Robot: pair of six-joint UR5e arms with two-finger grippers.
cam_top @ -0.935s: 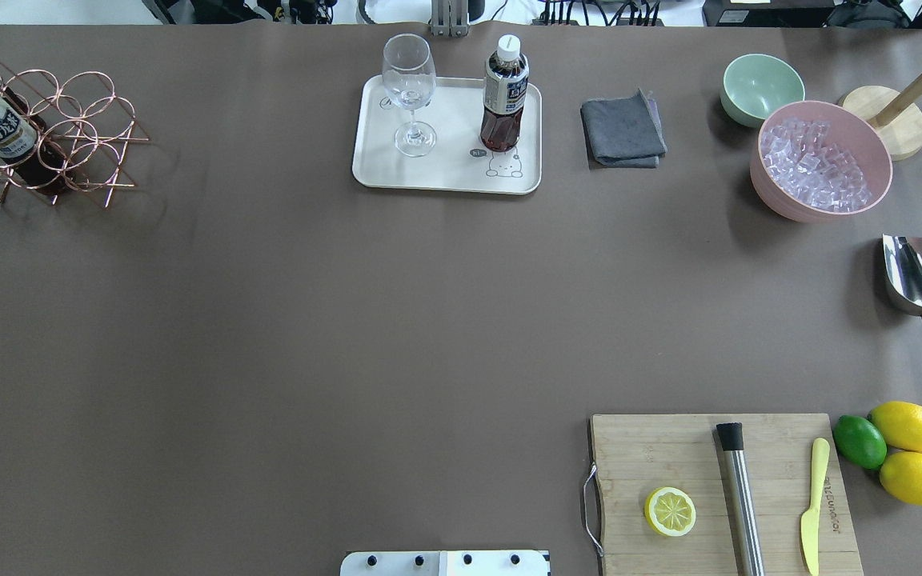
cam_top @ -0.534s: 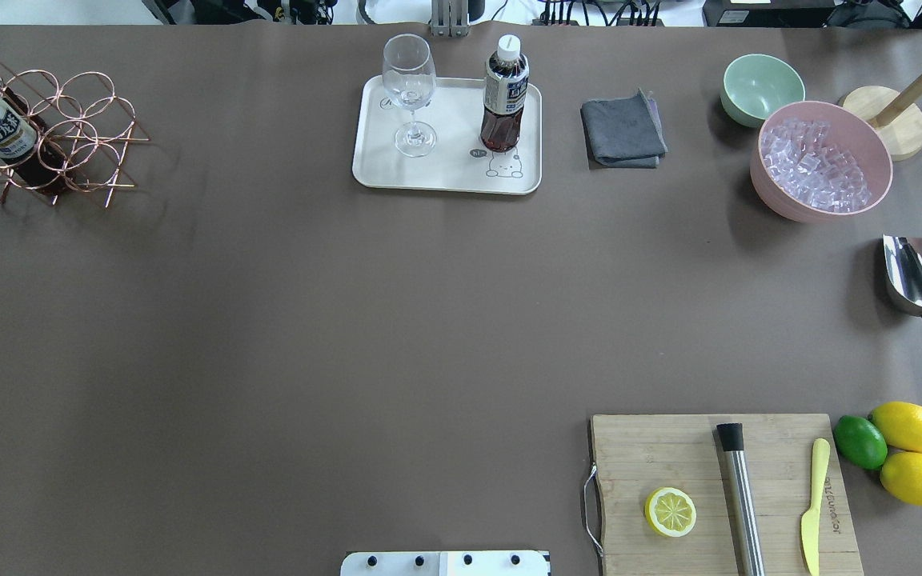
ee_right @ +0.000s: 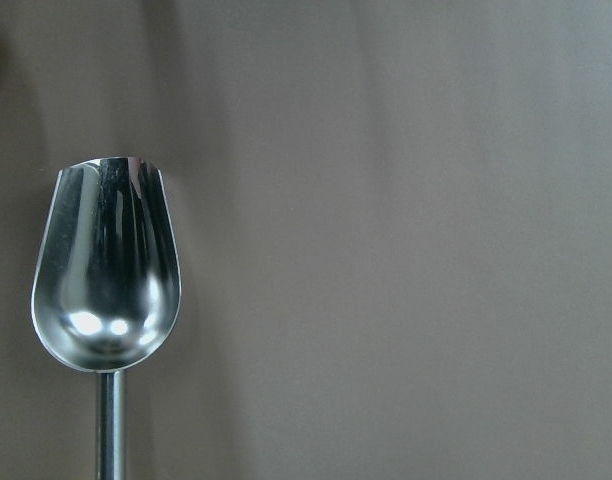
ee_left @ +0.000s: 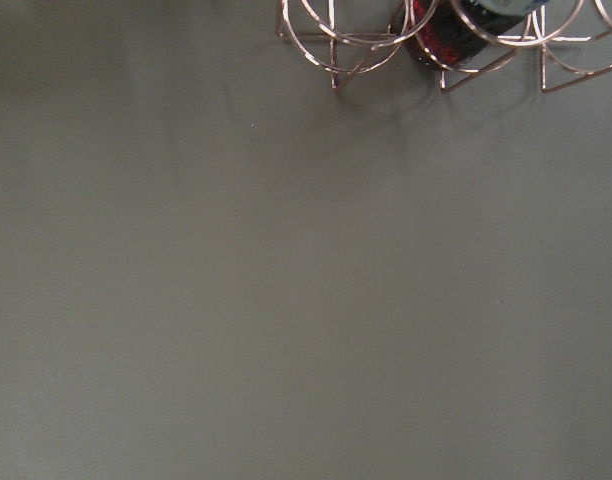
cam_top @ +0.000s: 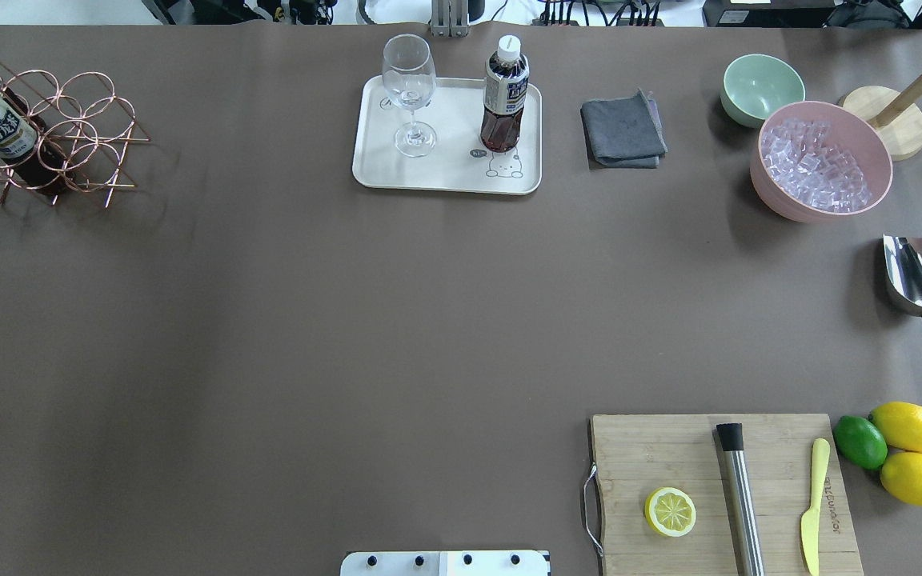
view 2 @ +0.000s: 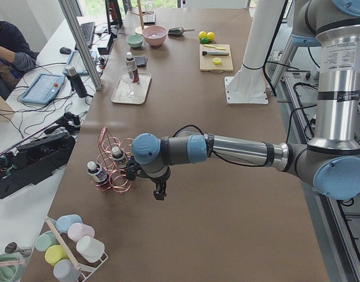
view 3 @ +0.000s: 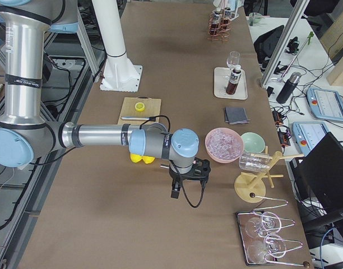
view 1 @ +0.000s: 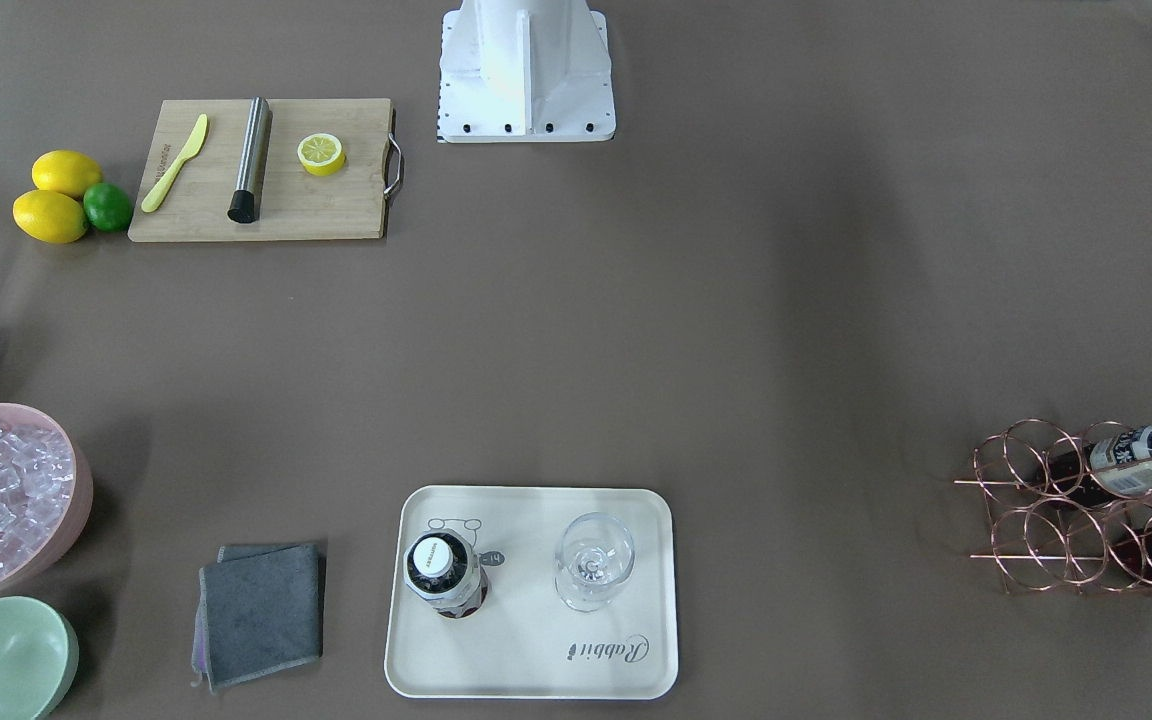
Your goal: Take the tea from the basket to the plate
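Tea on plate, L pincer far

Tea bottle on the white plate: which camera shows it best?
The overhead exterior view: the tea shows cap, label and dark liquid, standing on the plate. The front-facing view sees mostly its cap; both side views show it small and far; neither wrist view shows it.

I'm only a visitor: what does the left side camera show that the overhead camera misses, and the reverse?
Only the left side view: the left arm stretched across the table, ending close beside the basket, plus a seated person and a rack of pastel cups. Only the overhead view: the bear drawing on the plate; no arm appears there. Both: the basket holding two bottles, and the tea standing on the plate next to a wine glass.
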